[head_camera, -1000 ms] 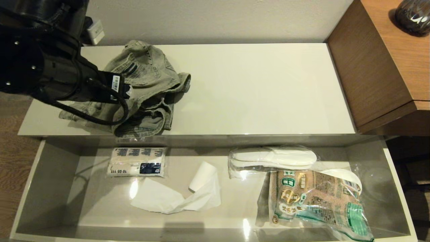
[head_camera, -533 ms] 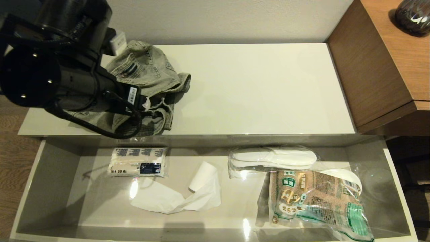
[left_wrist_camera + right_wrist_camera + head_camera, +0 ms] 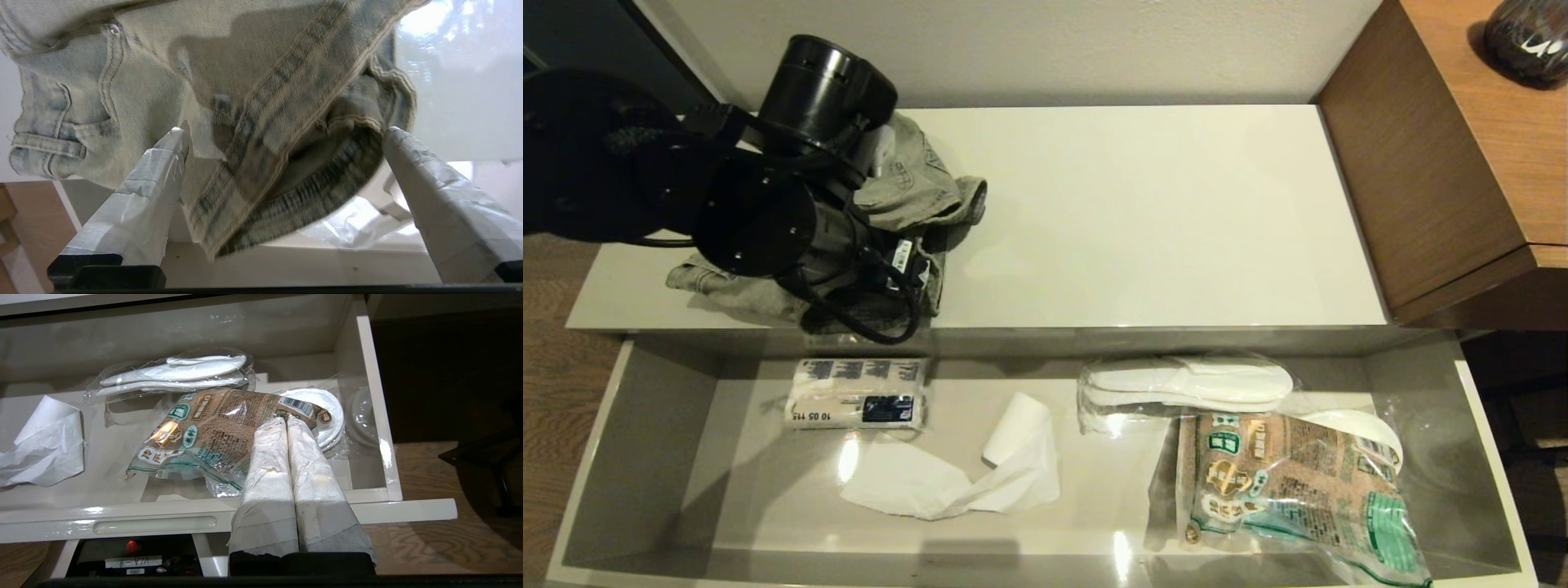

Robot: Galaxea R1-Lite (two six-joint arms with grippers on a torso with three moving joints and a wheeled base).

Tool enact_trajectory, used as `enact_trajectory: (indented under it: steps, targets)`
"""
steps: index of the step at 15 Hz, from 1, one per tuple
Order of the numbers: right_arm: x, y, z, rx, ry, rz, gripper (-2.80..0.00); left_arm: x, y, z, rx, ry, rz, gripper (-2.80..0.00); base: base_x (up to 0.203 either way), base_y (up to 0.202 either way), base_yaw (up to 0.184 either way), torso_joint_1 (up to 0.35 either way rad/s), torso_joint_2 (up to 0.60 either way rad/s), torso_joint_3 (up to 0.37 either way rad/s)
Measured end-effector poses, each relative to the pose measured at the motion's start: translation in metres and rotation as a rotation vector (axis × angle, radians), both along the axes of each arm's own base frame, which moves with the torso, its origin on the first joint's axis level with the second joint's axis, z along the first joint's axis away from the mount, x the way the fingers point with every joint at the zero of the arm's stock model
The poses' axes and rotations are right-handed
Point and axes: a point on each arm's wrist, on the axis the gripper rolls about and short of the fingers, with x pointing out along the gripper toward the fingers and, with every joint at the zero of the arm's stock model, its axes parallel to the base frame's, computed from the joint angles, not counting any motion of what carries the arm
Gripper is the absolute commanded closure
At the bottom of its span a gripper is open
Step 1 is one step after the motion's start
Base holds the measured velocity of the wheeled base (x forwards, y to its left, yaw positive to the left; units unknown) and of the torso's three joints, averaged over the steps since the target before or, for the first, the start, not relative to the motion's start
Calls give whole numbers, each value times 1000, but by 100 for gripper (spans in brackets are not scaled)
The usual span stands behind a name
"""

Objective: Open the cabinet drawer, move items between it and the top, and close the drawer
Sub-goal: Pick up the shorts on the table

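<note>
Since the earlier frame, left gripper [image 3: 282, 139] has swung toward the lower right, fingers spread wide around the denim garment [image 3: 915, 192] on the top [image 3: 1160, 212]. Nearer, right gripper [image 3: 287, 421] hangs closed and empty over the open cabinet drawer [image 3: 637, 425]; paper roll [image 3: 1013, 429] lies centre.

L gripper [image 3: 282, 134] fingers spread wide, straddling washed grey-green denim garment [image 3: 229, 94] w/ seams, over glossy cream-white top [image 3: 457, 102].
</note>
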Motion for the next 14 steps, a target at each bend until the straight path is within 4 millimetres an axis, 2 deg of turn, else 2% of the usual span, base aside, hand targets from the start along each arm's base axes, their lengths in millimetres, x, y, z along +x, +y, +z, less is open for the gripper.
enact_trajectory:
  steps: [4, 7, 10, 14]
  targets:
    - [0, 0, 0, -1, 0, 0, 0, 27, 20, 15, -11, -79, 138, -280, 0, 0, 0, 0, 0, 0]
    - [0, 0, 0, -1, -1, 1, 0, 38, 33, 15, 5, -93, 223, -280, 0, 0, 0, 0, 0, 0]
    - [0, 0, 0, 0, 0, 0, 0, 44, 36, 5, 5, -66, 243, -280, 0, 0, 0, 0, 0, 0]
    - [0, 0, 0, -1, 0, 1, 0, 49, 32, -21, 26, 6, 250, -280, 0, 0, 0, 0, 0, 0]
